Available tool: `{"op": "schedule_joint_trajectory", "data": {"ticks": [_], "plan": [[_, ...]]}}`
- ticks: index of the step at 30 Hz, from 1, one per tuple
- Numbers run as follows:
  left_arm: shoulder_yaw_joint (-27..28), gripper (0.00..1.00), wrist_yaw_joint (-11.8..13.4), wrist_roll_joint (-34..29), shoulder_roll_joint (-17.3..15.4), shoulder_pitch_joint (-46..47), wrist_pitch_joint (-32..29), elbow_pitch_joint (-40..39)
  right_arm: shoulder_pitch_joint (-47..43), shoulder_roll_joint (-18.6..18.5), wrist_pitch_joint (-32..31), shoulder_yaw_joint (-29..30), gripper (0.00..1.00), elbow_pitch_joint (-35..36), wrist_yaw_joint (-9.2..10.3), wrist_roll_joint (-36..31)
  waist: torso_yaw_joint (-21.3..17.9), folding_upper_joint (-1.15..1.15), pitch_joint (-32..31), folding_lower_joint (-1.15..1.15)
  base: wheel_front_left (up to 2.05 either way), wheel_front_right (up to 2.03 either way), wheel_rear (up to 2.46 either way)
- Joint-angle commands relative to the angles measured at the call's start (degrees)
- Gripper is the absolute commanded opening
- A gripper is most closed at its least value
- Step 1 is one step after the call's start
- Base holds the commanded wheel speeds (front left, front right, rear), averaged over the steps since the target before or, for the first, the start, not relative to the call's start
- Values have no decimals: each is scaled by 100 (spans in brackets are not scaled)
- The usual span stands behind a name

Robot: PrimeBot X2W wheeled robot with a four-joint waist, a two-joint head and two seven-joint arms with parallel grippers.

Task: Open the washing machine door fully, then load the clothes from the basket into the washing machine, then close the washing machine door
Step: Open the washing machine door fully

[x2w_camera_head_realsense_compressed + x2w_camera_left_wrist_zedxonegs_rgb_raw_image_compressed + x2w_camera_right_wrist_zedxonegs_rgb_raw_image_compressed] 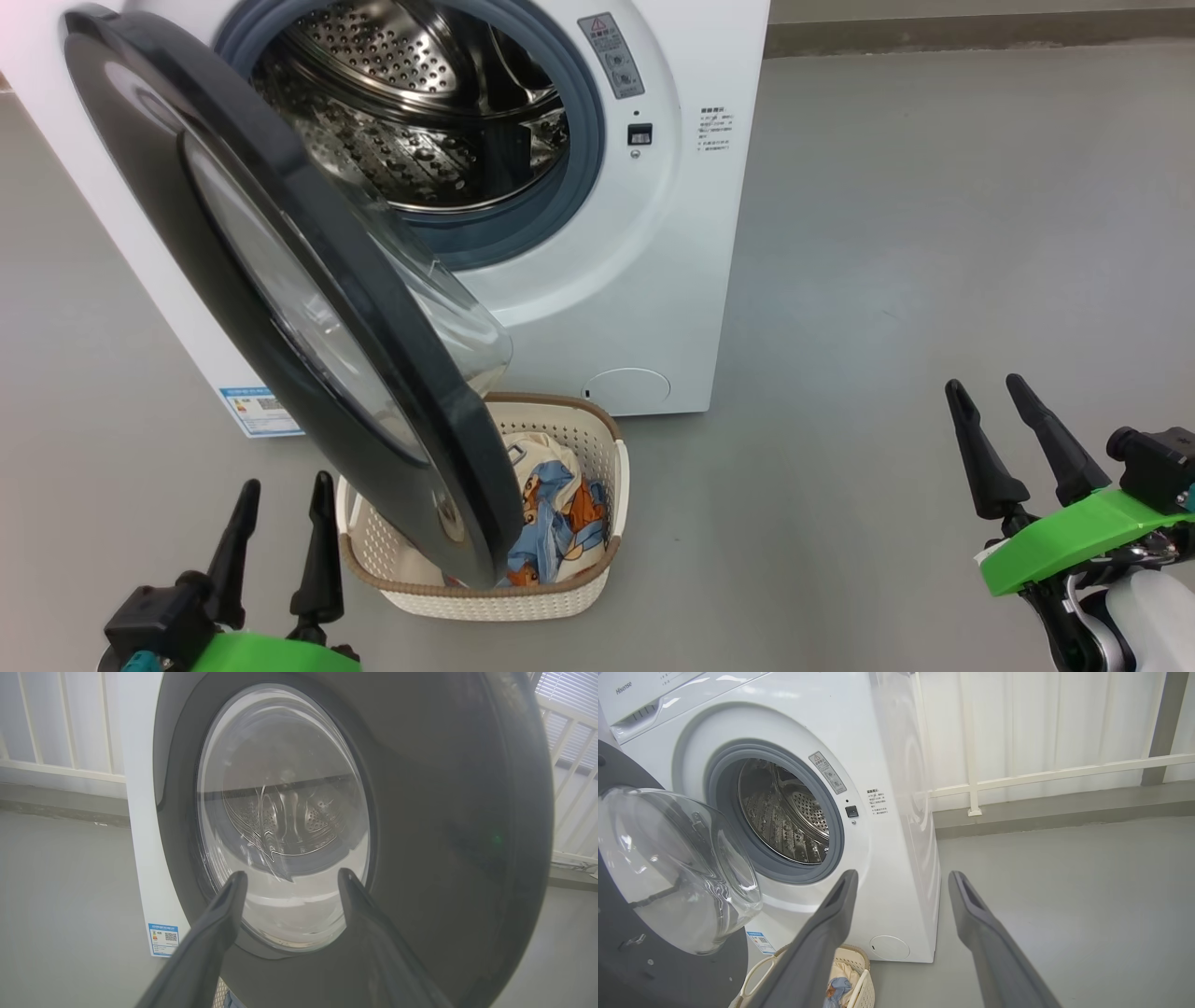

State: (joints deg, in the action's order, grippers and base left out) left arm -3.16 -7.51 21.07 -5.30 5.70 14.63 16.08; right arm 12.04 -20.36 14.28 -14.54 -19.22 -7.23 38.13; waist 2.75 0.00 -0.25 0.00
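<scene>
Left gripper [286,482] hangs wide open, empty; washing machine door [280,289] just ahead looks rigid and slick, so push its rim.

Left hand [292,873] — jaws parted — faces the washing machine door [444,812].

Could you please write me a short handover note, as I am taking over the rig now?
Left gripper: open, empty, facing the outer side of the washing machine door.
Right gripper: open, empty, above the floor on the right.
The door is swung out, apparently not fully, overhanging the basket, which stands on the floor before the washing machine.
The clothes lie in the basket; the drum looks empty.
Done: door unlatched. Left: open it wider, load the clothes, close the door.
</scene>
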Motion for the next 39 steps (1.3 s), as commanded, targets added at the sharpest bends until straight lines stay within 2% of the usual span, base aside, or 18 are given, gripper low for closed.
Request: {"op": "schedule_joint_trajectory", "data": {"ticks": [1,28,29,30,31,32,39], "plan": [[177,100,2,-51,-100,116,37,-163,-29,-64,71,-19,100,100,-25,-108,-2,0,-4,0,0,0,0],[165,100,2,-25,-88,98,37,-100,-115,28,72,-107,100,123,-25,-231,39,0,-67,0,0,0,0],[162,84,2,-18,-90,103,37,-99,-114,31,72,-109,100,124,-25,-233,37,0,-66,0,0,0,0],[161,51,2,-10,-92,107,37,-97,-112,35,72,-110,100,123,-25,-235,33,0,-64,0,0,0,0],[159,23,2,-3,-96,112,37,-97,-109,39,72,-109,100,122,-25,-237,29,0,-60,0,0,0,0],[153,0,2,0,-100,119,37,-100,-104,43,72,-107,100,121,-25,-239,26,0,-56,0,0,0,0],[149,0,2,-32,-90,220,37,-576,-122,72,72,-54,100,118,-25,-259,50,0,-43,0,0,0,0]]}}
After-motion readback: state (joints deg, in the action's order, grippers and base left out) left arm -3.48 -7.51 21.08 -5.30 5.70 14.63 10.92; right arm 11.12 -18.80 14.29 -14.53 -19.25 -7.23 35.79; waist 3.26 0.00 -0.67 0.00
